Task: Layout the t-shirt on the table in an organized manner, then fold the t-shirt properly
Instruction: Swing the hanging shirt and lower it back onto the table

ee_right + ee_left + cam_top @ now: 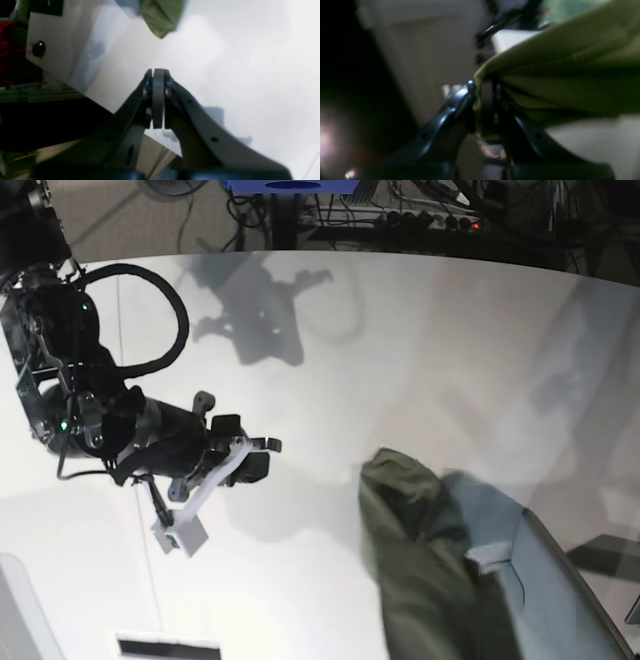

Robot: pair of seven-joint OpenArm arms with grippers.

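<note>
T-shirt (560, 75) bunched between left fingers (463, 93) (right fingers (158, 100) bare).

Dim, blurred left wrist view; soft shadows

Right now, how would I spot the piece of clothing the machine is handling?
Find the big white table. Toward its near right part hangs a bunched olive-green t-shirt, pinched between the left gripper fingers. It is the only soft green thing there; the rest is hard, black or white.

Olive t-shirt (420, 570) hung bunched above the white table (400, 340)
It draped in loose folds (not flat).
</note>
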